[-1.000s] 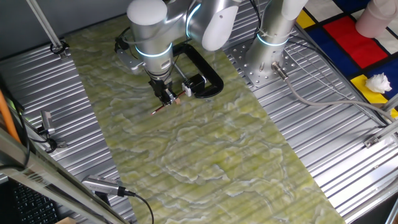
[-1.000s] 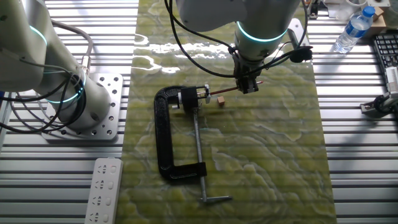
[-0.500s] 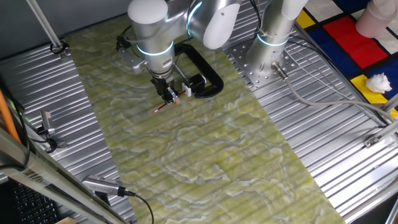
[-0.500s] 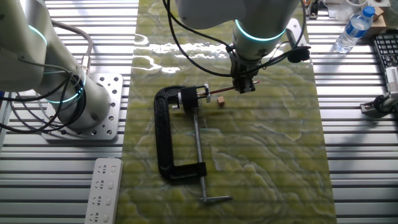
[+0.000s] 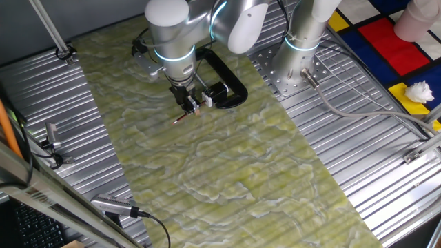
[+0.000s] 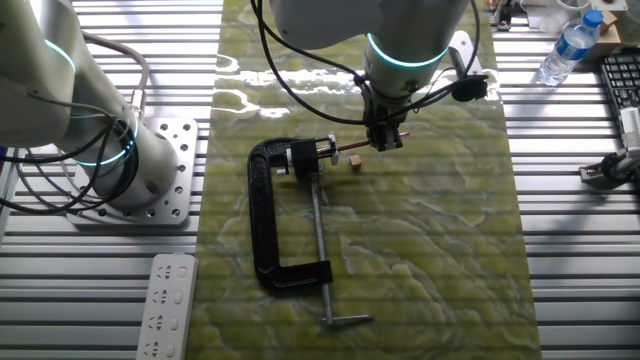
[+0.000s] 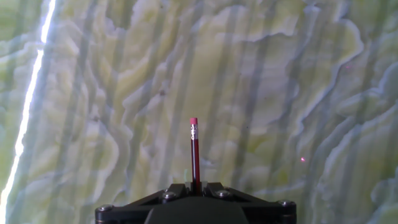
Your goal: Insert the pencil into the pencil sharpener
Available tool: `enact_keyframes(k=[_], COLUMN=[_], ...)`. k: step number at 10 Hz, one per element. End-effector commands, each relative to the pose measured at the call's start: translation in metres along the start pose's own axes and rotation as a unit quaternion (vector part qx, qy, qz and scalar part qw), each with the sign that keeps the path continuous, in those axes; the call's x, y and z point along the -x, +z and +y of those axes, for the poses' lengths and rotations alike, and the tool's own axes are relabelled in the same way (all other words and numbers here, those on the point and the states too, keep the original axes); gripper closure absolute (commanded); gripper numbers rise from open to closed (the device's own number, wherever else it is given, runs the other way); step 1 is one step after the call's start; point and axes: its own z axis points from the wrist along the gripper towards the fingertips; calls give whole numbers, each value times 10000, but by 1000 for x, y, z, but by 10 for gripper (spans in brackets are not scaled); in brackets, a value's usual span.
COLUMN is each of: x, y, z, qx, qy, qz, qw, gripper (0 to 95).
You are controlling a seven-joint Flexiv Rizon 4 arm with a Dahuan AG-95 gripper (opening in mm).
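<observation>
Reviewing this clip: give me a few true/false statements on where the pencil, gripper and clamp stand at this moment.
1. The gripper holds the pencil. True.
2. The pencil lies loose on the green mat. False: it is gripped between the fingers.
3. The black clamp lies on the mat with the sharpener held at its top end. True.
4. The pencil's eraser end sticks out from the fingers in the hand view. True.
5. The pencil is fully buried in the sharpener. False: most of its length still shows outside.

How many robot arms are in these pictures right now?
2. One arm reaches over the green mat, its tool holding the pencil. The second arm stands on the metal table beside the black clamp.
</observation>
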Motion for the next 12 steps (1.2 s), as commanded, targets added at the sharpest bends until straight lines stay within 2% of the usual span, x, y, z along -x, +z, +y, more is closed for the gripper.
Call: enact_keyframes(k=[1,12], x=[-3,-14], y=[1,1], z=[1,1], qx=[2,-31], qy=[-11,3], qz=[15,87], qw=[10000,10000], gripper=[950,950])
